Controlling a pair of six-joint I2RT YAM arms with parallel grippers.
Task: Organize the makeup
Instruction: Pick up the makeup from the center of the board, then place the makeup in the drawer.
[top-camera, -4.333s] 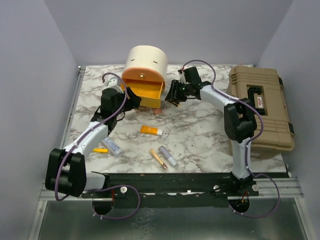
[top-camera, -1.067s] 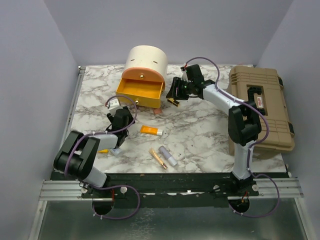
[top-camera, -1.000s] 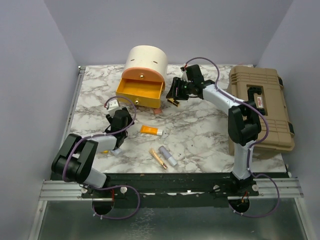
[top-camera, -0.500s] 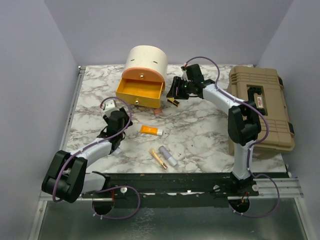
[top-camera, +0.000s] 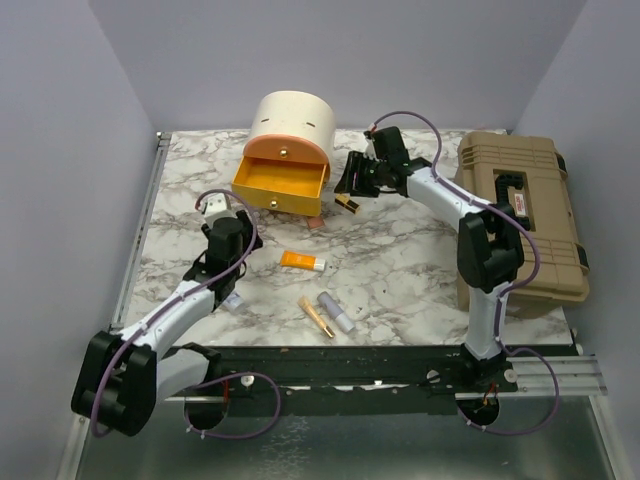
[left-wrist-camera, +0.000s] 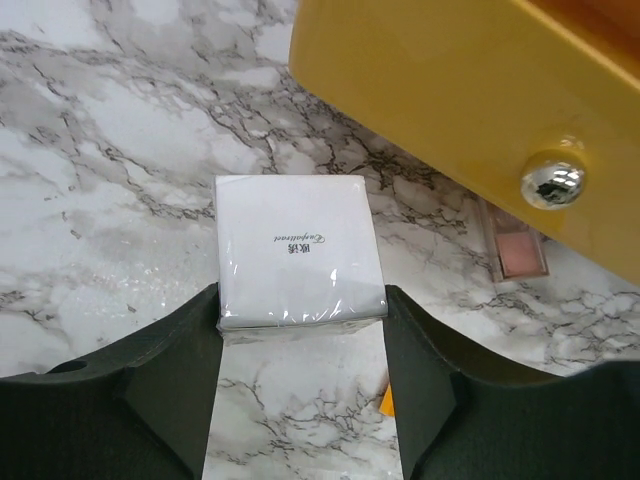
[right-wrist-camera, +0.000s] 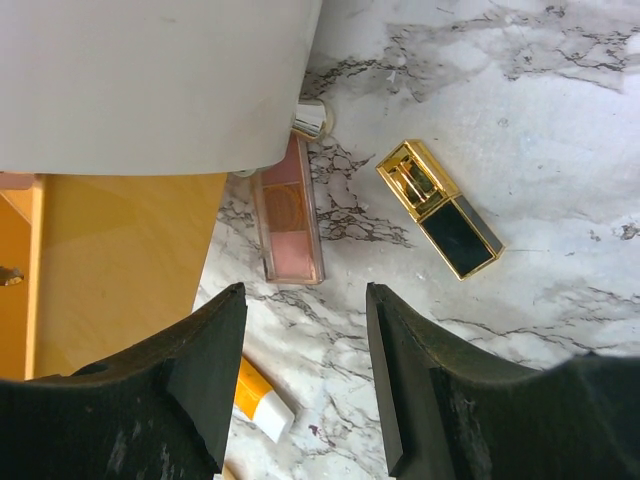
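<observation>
My left gripper is shut on the small white cube, a wrapped white box held above the marble in front of the orange drawer; from above the cube is hidden by the left gripper. My right gripper stands open over the table by the round case, with nothing between its fingers. Below it lie the pink palette, a gold-and-black tube and the orange tube. The orange tube, gold tube and lilac tube lie mid-table.
The cream-and-orange round case stands at the back with its drawer pulled out. The tan toolbox fills the right side. A whitish tube peeks out from under the left arm.
The left arm has stretched out, its elbow swinging towards the near left, and the gripper with the white cube has shifted slightly left. The right arm has not moved.
</observation>
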